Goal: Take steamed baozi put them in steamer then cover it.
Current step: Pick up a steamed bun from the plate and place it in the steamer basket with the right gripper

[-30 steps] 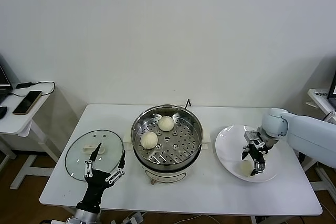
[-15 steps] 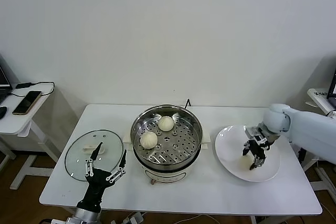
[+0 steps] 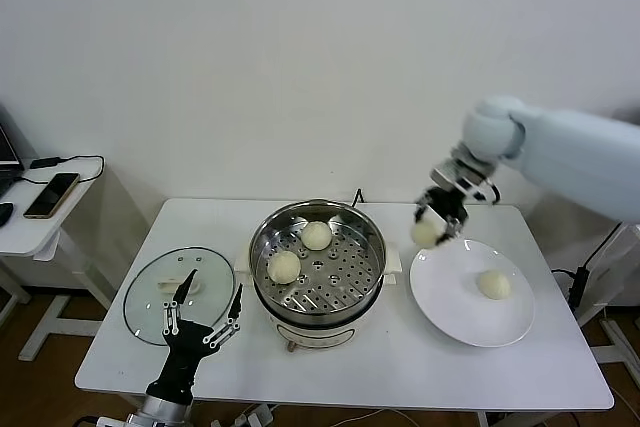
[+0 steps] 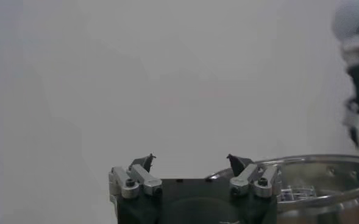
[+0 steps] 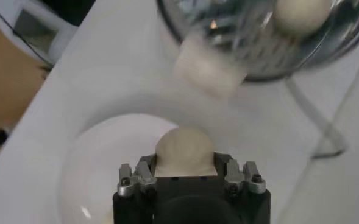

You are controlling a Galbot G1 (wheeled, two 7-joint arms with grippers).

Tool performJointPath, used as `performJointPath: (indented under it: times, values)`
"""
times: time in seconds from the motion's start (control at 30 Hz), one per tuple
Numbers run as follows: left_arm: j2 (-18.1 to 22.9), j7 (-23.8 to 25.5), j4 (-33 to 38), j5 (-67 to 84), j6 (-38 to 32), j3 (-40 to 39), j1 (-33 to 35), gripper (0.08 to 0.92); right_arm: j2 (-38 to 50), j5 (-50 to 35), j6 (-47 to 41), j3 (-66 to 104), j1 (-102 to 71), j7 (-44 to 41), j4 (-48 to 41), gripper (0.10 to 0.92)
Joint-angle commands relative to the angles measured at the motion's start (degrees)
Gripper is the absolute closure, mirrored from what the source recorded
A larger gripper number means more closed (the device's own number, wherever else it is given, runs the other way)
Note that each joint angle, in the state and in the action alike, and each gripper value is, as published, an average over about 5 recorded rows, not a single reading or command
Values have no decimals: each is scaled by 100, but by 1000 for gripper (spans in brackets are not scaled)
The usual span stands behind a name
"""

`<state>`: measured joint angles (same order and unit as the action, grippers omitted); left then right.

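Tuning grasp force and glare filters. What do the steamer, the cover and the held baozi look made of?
Steamer: polished stainless steel by its mirror glare, perforated tray inside, white base probably plastic.
Cover: clear glass, the table shows through; metal rim, cream handle likely plastic.
Baozi in the right gripper: smooth matte cream dough, probably soft.

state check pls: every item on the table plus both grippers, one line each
steamer: uncovered, two baozi on its tray
baozi in the steamer: apart from each other
held baozi: in the air above the plate's rim
plate: one baozi on it
baozi on the plate: lying loose
cover: flat on the table, off the steamer
right gripper: shut on the held baozi
left gripper: open, empty, raised near the cover
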<state>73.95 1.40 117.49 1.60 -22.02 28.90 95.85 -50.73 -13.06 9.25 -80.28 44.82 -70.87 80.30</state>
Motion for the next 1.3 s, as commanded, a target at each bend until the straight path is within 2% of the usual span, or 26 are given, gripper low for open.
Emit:
performJointPath:
  times: [0.03,0.27,0.67,0.97,1.3]
  values:
    - [-9,-1,8,5,-12,-9,5,177,-950,-68,912,-135,979,-20,863,391]
    - [-6,-4,27,10,-15,-22,7,177,-1336,321,1182,-206,471,274,1455,415]
    - [-1,-9,-9,32,-44,26,-18,177,-1767,1794,1966,-124,-540,662,1221,411]
    - [15,-12,-14,35,-20,50,-28,177,-1815,2264,2278,35,-1147,751,924,406]
    - [22,-13,-89,35,-21,48,-53,177,-1915,2388,2291,109,-1372,779,826,388]
